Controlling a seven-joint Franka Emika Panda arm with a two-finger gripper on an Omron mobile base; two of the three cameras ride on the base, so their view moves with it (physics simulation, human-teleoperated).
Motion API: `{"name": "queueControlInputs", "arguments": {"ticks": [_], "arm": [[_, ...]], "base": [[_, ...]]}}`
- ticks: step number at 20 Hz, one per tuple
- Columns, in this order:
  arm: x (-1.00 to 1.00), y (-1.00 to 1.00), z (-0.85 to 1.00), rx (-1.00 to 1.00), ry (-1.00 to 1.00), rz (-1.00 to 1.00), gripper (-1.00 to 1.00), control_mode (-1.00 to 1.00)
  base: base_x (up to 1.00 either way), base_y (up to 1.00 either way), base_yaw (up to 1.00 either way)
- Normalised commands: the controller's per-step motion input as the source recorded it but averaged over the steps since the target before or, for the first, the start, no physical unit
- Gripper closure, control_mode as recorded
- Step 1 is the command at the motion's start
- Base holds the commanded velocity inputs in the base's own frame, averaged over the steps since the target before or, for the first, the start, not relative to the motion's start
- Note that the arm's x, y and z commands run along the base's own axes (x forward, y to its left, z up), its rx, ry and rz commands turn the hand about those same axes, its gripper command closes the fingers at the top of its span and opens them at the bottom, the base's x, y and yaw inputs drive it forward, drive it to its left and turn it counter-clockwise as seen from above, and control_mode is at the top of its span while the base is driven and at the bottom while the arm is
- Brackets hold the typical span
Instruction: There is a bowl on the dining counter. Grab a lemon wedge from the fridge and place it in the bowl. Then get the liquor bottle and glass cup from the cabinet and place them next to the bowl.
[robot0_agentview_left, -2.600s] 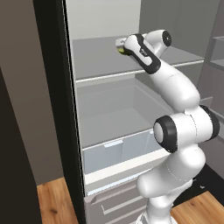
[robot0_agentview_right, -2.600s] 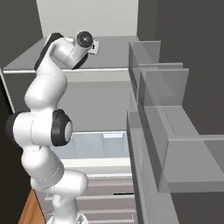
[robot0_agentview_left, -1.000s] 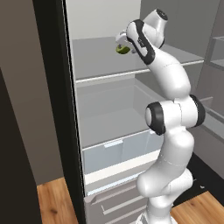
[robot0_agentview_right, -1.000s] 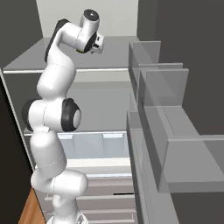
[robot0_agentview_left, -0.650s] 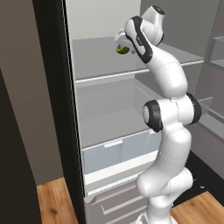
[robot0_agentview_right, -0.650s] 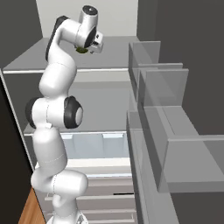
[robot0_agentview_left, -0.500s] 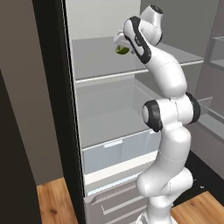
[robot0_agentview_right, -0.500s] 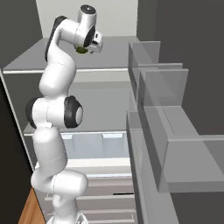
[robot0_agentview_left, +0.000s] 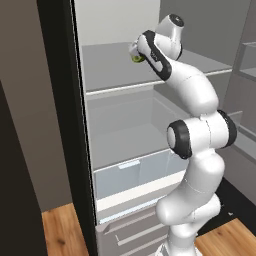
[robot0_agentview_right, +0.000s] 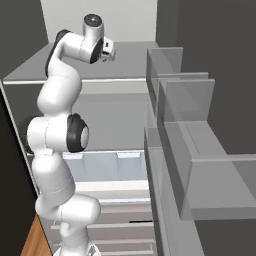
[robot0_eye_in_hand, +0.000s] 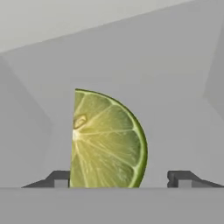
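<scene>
Fridge (robot0_agentview_left: 75, 125) open, hand (robot0_eye_in_hand: 118, 179) at top shelf, fingers apart either side of lemon wedge (robot0_eye_in_hand: 105, 140), no grip yet. Bowl drop, bottle, cup all pending.

The fridge (robot0_agentview_left: 100, 120) is standing open, grey inside, its top shelf bearing the lemon wedge (robot0_eye_in_hand: 105, 142). The wedge is sitting upright on that shelf, yellow-green, its flat cut face showing pale segments, straight edge vertical and its curved rind arching to one side. It is showing small and green high up (robot0_agentview_left: 136, 58).
</scene>
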Motion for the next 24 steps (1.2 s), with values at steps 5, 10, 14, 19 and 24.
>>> {"name": "queueControlInputs", "arguments": {"ticks": [5,10,14,19,24], "arm": [[-0.38,0.25,-0.4,0.1,0.0,0.07,1.0,-1.0],[-0.4,0.13,0.05,0.19,0.0,0.11,1.0,-1.0],[-0.77,0.0,0.83,0.22,0.04,0.07,1.0,-1.0],[-1.0,0.0,0.98,0.09,0.17,0.0,1.0,-1.0],[-1.0,0.0,0.65,0.0,0.16,0.0,1.0,-1.0]], "base": [[0.0,0.0,0.0],[0.0,0.0,0.0],[0.0,0.0,0.0],[0.0,0.0,0.0],[0.0,0.0,0.0]]}}
